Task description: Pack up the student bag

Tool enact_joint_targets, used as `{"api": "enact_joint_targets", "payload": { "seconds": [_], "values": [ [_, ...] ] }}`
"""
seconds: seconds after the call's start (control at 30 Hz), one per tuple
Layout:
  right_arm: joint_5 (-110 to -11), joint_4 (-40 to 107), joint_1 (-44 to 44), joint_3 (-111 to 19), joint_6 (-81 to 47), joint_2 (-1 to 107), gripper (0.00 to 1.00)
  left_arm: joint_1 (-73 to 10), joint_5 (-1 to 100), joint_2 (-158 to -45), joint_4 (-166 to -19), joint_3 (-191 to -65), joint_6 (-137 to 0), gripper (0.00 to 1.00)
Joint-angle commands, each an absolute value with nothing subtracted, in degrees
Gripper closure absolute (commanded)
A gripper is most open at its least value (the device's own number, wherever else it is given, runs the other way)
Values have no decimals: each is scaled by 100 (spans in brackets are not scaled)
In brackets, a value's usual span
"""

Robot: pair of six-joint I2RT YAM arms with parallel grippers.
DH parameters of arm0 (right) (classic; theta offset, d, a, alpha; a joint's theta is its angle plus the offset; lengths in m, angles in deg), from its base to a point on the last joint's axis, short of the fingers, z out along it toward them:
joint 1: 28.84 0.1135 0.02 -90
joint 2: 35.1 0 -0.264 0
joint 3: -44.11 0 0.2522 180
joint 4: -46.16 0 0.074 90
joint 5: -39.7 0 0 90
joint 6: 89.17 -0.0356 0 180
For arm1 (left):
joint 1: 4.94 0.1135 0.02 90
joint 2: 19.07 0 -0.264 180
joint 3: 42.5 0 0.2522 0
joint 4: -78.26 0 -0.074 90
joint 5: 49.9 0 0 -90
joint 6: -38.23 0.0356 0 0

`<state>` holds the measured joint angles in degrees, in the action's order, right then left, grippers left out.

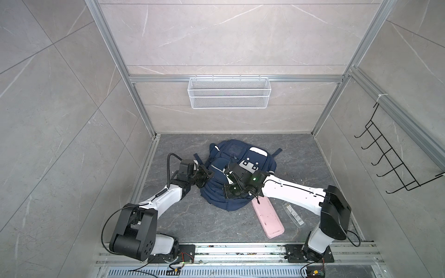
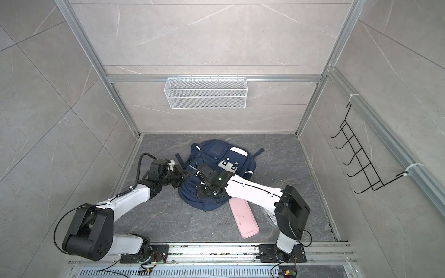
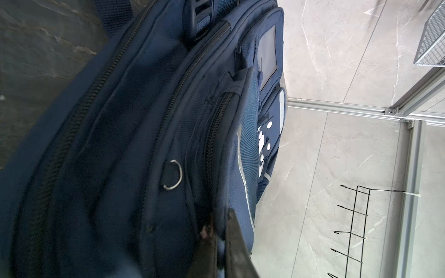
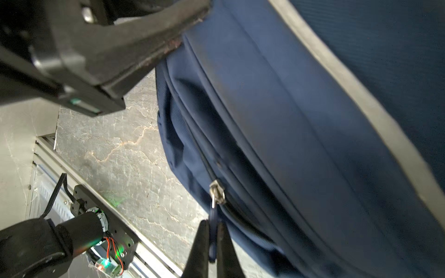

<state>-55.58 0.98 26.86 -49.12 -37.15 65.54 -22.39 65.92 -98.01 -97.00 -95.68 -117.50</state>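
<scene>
Navy-blue student bag [image 1: 234, 154] flat near the middle of the dark stone table [image 1: 204, 223], front pockets up. Left gripper [image 3: 220, 219] at the bag's left edge, fingers [image 3: 234, 240] pressed together on a fold of its fabric beside a zip. Right gripper [image 4: 212, 223] over the bag's front, fingers [image 4: 201, 245] pinching the blue zipper pull [image 4: 212, 216] below a metal slider [image 4: 217, 191]. Pink pencil case [image 1: 267, 220] just beside the bag's near edge.

Student bag [image 1: 214, 195] [image 2: 212, 151]: navy fabric backpack. I see it lying flat, front face up, on the tabletop [image 1: 216, 228], straight out from the wire basket [image 1: 228, 92] and well apart from it. White patches [image 1: 257, 152] sit at the basket end, where dark strap ends stick out either side. Side zips look closed. Silver stripe [image 4: 349, 96] runs near a metal zip slider [image 4: 217, 191].
</scene>
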Motion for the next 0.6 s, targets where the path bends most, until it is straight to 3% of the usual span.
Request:
{"api": "enact_joint_targets", "payload": {
  "seconds": [0.0, 0.4, 0.57],
  "values": [
    [-5637, 489, 2716, -5459, -3741, 6914, 100, -2374, 6826, -9677, -9712, -9503, -11575, 100],
    [-5628, 476, 2000, -5014, -3553, 6672, 100, -2319, 6463, -9023, -9546, -8774, -11654, 100],
    [-5680, 403, 1486, -4791, -3342, 6450, 100, -2638, 5743, -8562, -9786, -8188, -12141, 100]
  ]
}}
